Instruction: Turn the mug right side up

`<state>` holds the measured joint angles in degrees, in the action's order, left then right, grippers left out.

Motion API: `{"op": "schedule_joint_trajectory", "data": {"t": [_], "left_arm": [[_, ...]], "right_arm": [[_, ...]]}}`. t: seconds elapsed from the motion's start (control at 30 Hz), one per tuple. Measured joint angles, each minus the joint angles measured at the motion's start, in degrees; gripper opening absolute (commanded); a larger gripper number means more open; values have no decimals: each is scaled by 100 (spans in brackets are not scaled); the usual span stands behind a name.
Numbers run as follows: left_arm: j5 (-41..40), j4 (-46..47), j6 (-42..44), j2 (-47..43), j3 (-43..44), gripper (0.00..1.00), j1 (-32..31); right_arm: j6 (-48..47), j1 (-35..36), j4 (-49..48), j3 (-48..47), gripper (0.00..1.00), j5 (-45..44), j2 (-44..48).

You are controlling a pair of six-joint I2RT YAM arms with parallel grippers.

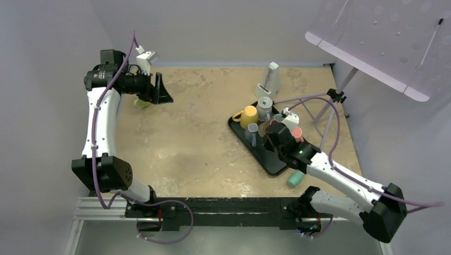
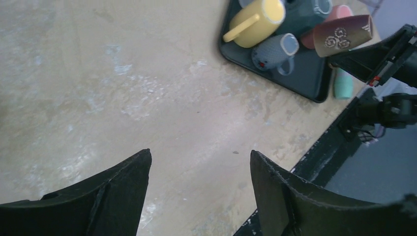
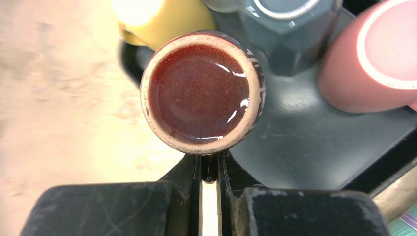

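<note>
The mug (image 3: 201,91) is brown with white swirls and a pale rim, and its round, red-glazed end faces the right wrist camera. My right gripper (image 3: 210,164) is shut on the dark handle just under that rim. In the left wrist view the mug (image 2: 344,34) is lying on its side above the black tray (image 2: 300,78). From above, the right gripper (image 1: 274,139) and the mug (image 1: 270,131) are over the tray's middle. My left gripper (image 1: 162,90) hovers at the far left of the table, open and empty; the left gripper (image 2: 199,155) has only bare table between its fingers.
On the tray (image 1: 271,164) are a yellow mug (image 1: 248,116), a grey mug (image 1: 264,108), a blue-grey mug (image 1: 252,131) and a pink cup (image 1: 297,133). A teal cup (image 1: 295,178) lies beside the tray. A green object (image 1: 141,102) sits under the left arm. A white metronome (image 1: 268,79) stands behind.
</note>
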<state>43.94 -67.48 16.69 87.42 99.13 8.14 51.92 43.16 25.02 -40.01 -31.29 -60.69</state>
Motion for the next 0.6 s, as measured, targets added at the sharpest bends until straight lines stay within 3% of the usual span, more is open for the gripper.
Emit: {"op": "schedule_joint_trajectory", "data": {"t": [0.2, 0.4, 0.6], "left_arm": [[844, 7, -555, 0, 39, 90, -804], [1985, 328, -1513, -4, 238, 91, -1799], [2588, 2238, -3449, -199, -348, 91, -2020]], "right_arm": [[-433, 0, -107, -479, 0, 437, 994], [-916, -4, -872, -1725, 0, 1080, 752], [-835, 13, -2505, -1921, 0, 2144, 330]]}}
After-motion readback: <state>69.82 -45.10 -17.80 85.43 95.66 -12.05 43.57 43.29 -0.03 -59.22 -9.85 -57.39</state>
